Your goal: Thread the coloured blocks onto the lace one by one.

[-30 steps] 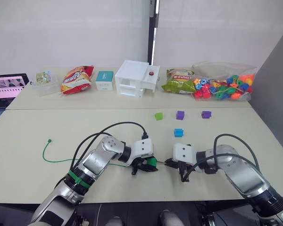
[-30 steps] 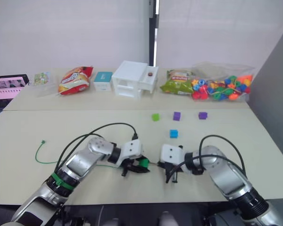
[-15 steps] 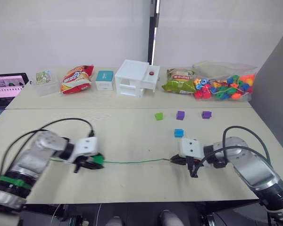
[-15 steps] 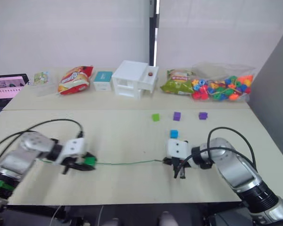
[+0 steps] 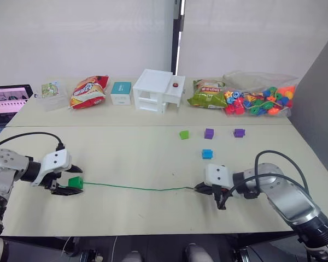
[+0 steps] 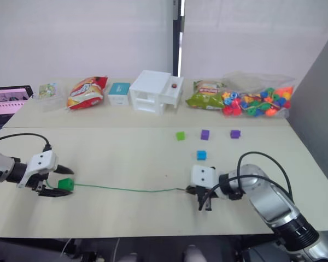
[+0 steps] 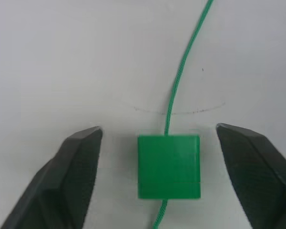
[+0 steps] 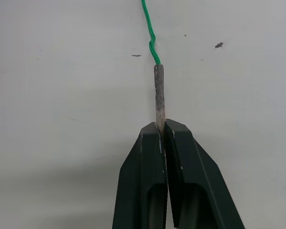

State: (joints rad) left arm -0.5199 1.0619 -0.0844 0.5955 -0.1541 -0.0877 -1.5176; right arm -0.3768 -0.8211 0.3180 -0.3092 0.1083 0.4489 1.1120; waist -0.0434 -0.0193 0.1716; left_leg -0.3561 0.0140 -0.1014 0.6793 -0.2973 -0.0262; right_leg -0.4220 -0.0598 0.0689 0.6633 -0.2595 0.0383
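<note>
Our right hand (image 8: 164, 131) is clamped on the stiff pale tip of the lace (image 5: 136, 188), which pokes straight out ahead of its 2 closed fingers. From that grip the lace runs as 1 long, nearly straight line across the tabletop (image 5: 126, 158) toward our left hand (image 7: 168, 157), so its long axis joins the 2 hands.

Our left hand is released and grasps nothing: its fingers stand wide apart, with the dark green block (image 7: 168, 166) resting on the tabletop between them and touching neither. The lace passes through this block, entering on the side facing our right hand and leaving toward our left wrist. We judge 1 block threaded.

4 blocks remain loose, all beyond our right hand and well apart from our left. The blue block (image 5: 207, 154) lies nearest, just past our right hand. Farther out sit the light green block (image 5: 184, 134) and 2 purple blocks (image 5: 209, 133) (image 5: 239, 132) in a row. We judge our right hand much the nearer, yet it holds the tip that the next block must meet.
</note>
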